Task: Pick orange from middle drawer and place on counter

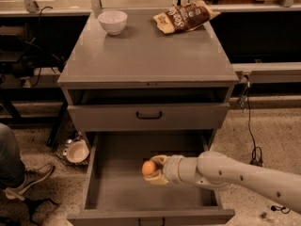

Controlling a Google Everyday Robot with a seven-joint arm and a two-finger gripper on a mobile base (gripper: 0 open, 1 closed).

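Observation:
The orange is small, round and held between the fingers of my gripper, which is shut on it. The gripper reaches in from the right on a pale arm and holds the orange above the floor of the open middle drawer, a wide gray tray pulled out at the bottom of the cabinet. The counter is the flat gray top of the cabinet, higher up and farther back than the gripper.
A white bowl stands at the counter's back left and a brown chip bag at the back right. A closed drawer front with a black handle sits above the open drawer. A person's leg and shoe are at left; a dish lies on the floor.

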